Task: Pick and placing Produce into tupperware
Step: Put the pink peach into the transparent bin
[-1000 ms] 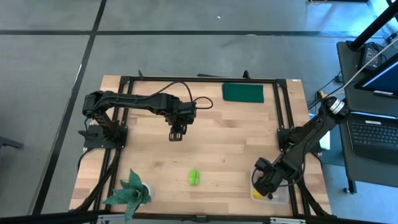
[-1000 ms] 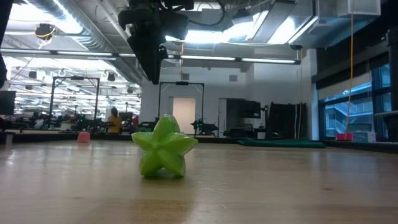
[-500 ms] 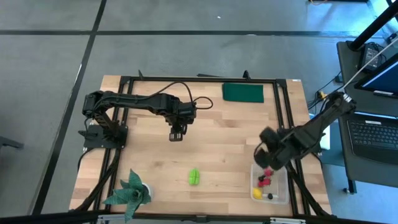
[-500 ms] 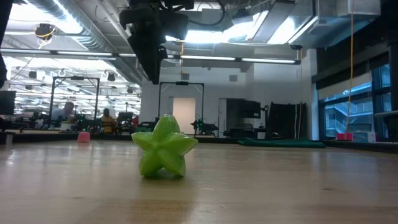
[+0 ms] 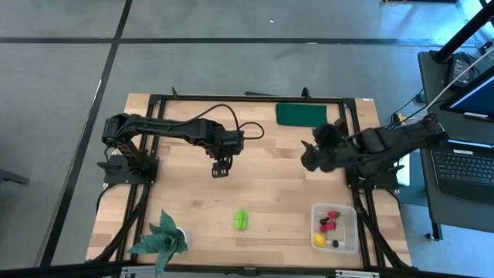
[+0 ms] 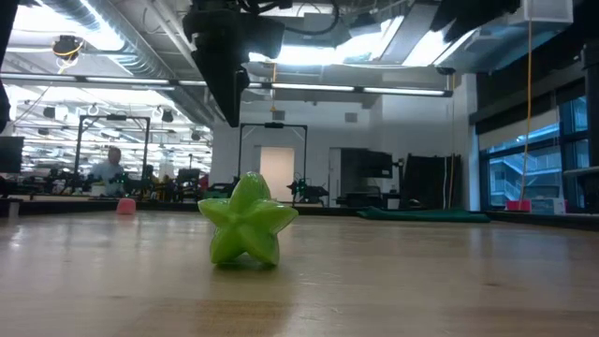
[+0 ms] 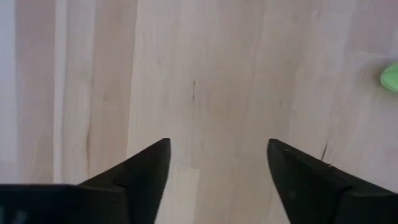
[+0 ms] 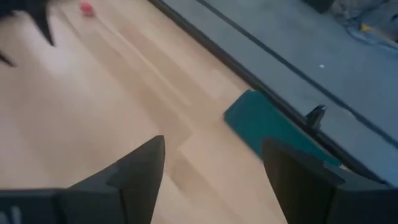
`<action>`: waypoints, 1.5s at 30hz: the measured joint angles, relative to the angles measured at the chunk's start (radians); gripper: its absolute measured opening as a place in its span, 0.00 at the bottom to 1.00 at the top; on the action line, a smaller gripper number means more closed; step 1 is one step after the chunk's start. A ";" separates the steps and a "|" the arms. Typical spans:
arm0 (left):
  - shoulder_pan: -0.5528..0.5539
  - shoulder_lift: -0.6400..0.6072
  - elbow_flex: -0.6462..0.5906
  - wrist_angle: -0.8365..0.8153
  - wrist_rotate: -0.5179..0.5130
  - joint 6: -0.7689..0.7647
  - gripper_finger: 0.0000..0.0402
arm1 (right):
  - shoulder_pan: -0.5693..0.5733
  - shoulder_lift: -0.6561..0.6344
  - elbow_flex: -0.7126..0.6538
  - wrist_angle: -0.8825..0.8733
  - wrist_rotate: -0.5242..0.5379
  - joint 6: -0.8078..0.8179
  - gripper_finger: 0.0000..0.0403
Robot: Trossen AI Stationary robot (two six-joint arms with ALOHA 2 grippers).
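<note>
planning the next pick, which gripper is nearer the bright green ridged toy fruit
Left. The left gripper hangs open over bare wood just up-table of the bright green ridged toy fruit; the right gripper, open and empty, is farther off toward the table's right.

The green ridged fruit (image 7: 391, 77) is cut off by the left wrist view's edge, only a sliver showing. In the high view, the dark berry (image 5: 336, 243) in the tupperware (image 5: 353, 230) is too small to identify. The right pincer (image 5: 309, 157) is blurred there.
</note>
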 joint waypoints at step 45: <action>0.334 0.000 -0.439 0.175 -0.246 -0.300 0.65 | -0.270 0.001 -0.181 0.438 -0.103 -0.391 0.66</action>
